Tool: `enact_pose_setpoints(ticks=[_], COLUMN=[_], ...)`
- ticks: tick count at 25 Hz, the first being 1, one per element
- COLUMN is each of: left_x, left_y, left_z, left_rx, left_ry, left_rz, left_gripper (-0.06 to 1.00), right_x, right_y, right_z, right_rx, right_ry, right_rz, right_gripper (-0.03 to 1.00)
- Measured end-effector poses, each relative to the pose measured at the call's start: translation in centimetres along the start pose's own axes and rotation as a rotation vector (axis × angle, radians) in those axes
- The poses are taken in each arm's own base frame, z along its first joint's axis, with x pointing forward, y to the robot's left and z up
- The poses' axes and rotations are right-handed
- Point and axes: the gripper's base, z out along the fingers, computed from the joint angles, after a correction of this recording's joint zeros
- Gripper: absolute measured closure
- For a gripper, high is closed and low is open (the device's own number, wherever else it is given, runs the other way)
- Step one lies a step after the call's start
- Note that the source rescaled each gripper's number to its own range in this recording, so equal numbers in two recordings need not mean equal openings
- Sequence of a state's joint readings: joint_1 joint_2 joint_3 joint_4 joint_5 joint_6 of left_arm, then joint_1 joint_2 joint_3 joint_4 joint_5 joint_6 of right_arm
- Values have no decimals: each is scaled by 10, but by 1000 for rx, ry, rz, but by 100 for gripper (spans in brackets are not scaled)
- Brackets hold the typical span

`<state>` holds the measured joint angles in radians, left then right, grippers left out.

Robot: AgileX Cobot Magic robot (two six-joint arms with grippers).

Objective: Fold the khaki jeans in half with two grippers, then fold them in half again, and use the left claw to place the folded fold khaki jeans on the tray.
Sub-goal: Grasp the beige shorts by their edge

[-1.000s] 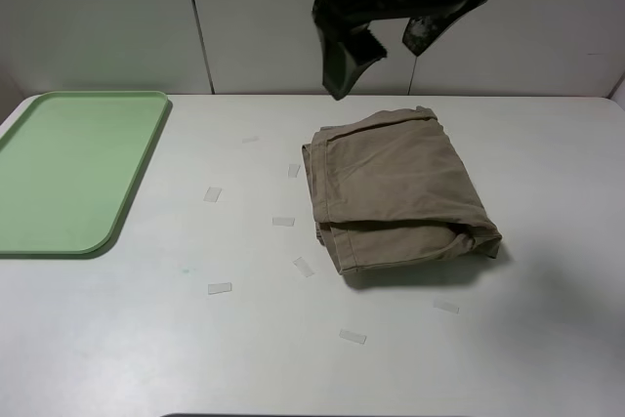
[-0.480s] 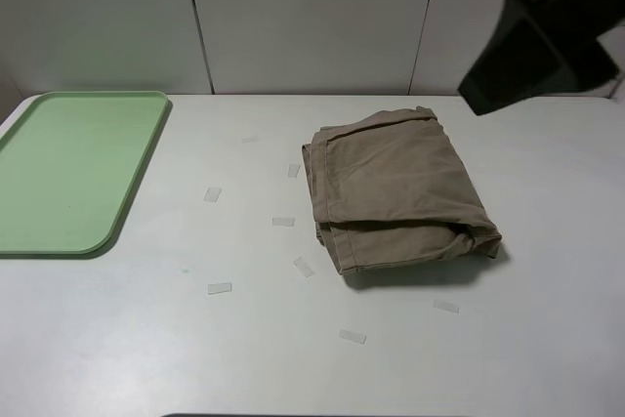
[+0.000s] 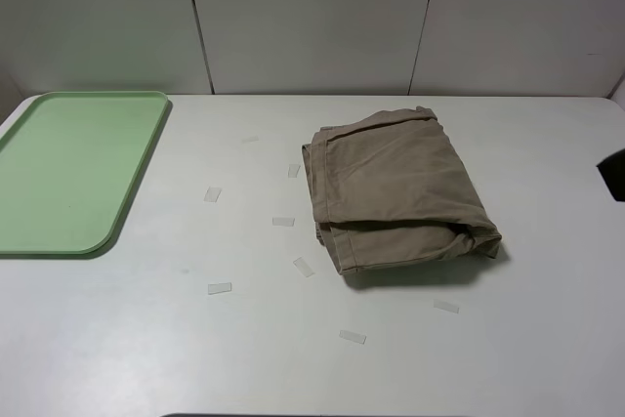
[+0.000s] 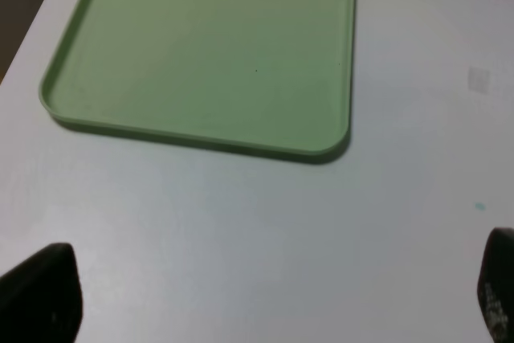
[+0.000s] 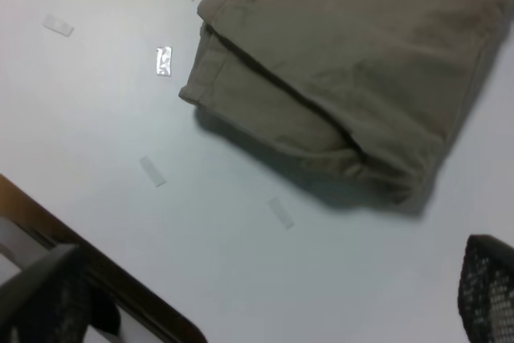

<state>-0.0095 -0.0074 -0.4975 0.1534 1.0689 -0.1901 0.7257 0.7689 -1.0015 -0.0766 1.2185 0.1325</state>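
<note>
White table (image 3: 195, 358): fills the exterior high view and carries everything else.

Tray (image 3: 68, 173): pale mint-green, flat, with rounded corners and a low rim. It lies at the table's far left with nothing on it. The left wrist view shows it (image 4: 201, 46) from close by.

Khaki jeans (image 3: 395, 197): folded into a compact, roughly square bundle of tan cloth. They rest on the table right of centre, well apart from the tray and not on it. A stitched edge runs down the side facing the tray. Stacked layers show along the near edge, ending in a thick rolled fold at the near right corner. The right wrist view shows the same layered edge (image 5: 353, 62).

Change from earlier frames: a second ago a black arm hung over the far edge of the bundle, and half a second ago it stood at the upper right. Now only a dark sliver (image 3: 615, 175) shows at the right border. The bundle has not shifted.

Left gripper (image 4: 269, 287): hangs over bare table just short of the tray's rounded corner, jaws spread wide, holding nothing.

Right gripper (image 5: 261, 279): hangs over the table near the bundle's layered edge, jaws likewise spread wide and empty.

Tape strips (image 3: 220, 288): small, pale, and scattered on the table between tray and bundle.
</note>
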Motion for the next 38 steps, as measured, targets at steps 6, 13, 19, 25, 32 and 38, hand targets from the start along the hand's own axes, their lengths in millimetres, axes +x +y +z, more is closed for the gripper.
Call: enact_pose_setpoints(ticks=[6, 13, 19, 25, 32, 38], left_x=[0, 0, 0, 0, 0, 0], left_y=[0, 0, 0, 0, 0, 0], left_z=[0, 0, 0, 0, 0, 0], left_rx=[0, 0, 0, 0, 0, 0], left_ry=[0, 0, 0, 0, 0, 0], left_rz=[0, 0, 0, 0, 0, 0], left_gripper=[-4, -4, -4, -4, -4, -4], right_x=[20, 37, 63, 89, 115, 139], right_y=[-10, -28, -34, -31, -21, -10], right_z=[-9, -19, -15, -14, -18, -18], right_rx=[48, 204, 300, 379, 440, 459], right_ry=[-41, -85, -82, -109, -227, -338], right_rz=[77, 247, 344, 420, 451, 432], right_gripper=[-2, -2, -2, -2, -2, -2])
